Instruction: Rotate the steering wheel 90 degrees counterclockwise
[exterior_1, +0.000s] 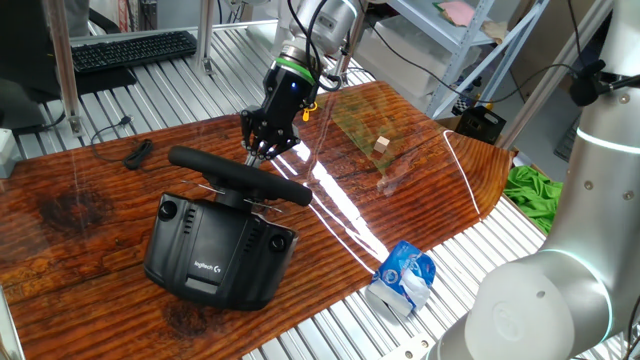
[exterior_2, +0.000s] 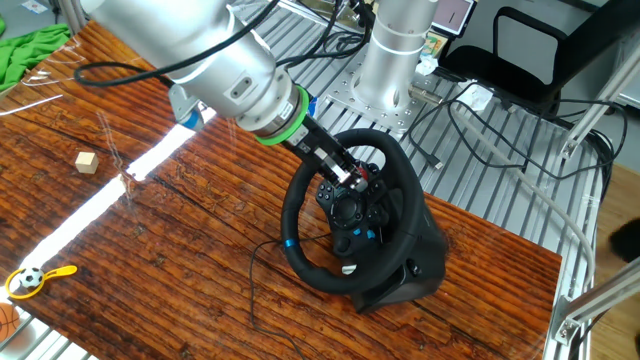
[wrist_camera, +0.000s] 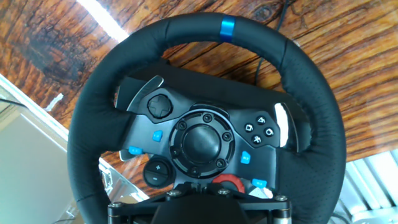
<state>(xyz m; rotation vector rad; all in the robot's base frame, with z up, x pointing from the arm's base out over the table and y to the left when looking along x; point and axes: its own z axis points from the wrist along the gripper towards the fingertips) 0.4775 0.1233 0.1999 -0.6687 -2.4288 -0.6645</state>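
The steering wheel (exterior_1: 238, 177) stands on its bulky black Logitech base (exterior_1: 215, 255) on the wooden table. In the hand view the rim (wrist_camera: 93, 118) fills the frame, with its blue stripe (wrist_camera: 228, 28) at the top and silver paddles behind the hub (wrist_camera: 202, 144). In the other fixed view the stripe sits at the rim's lower left (exterior_2: 288, 243). My gripper (exterior_1: 268, 148) reaches inside the rim, its tips against the wheel's face beside the hub (exterior_2: 352, 178). The fingers (wrist_camera: 196, 186) look closed together, with nothing visible between them.
A small wooden cube (exterior_1: 381, 144) lies uncovered on the table at the back. A crumpled blue-white packet (exterior_1: 403, 278) lies near the front edge. A black keyboard (exterior_1: 133, 50) and a loose cable (exterior_1: 138, 153) are to the left. A second grey arm (exterior_1: 570, 290) stands at the right.
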